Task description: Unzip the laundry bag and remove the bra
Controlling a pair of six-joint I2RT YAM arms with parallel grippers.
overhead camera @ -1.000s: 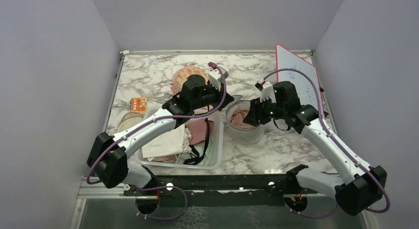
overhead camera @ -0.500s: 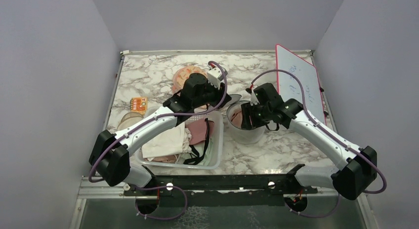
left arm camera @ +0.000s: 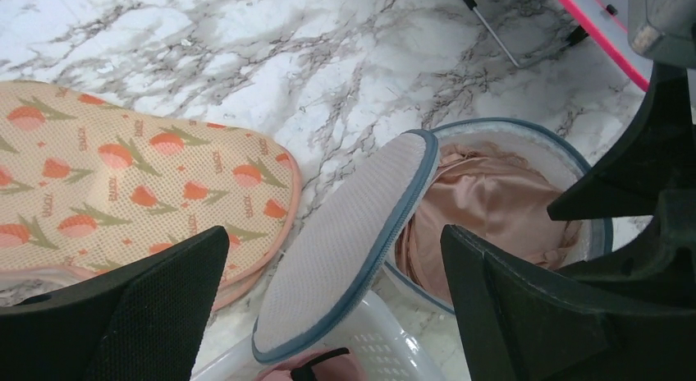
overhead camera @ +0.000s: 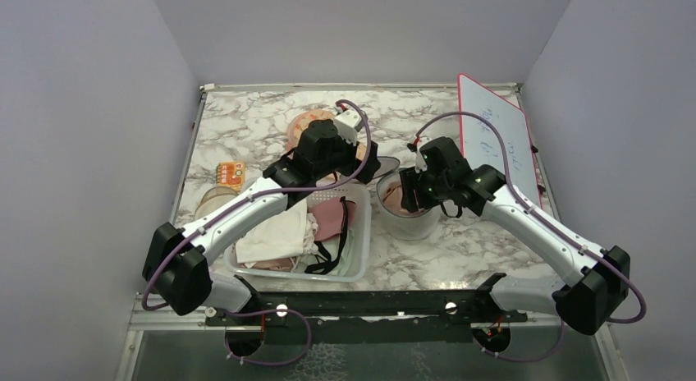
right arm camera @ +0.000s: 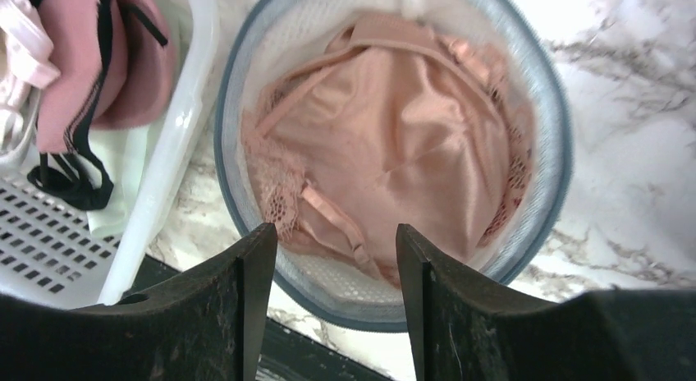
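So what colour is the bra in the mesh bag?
Peach-pink bra, lace-edged; clearest from the right wrist camera.

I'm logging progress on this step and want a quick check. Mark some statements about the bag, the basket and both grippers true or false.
1. The laundry bag is open at the top. True.
2. The right gripper is shut on fabric. False: it is open and holds nothing, above the bag's mouth.
3. A peach satin garment lies inside the bag. True.
4. The white basket holds nothing. False: garments lie in it.
5. The left gripper is open. True.
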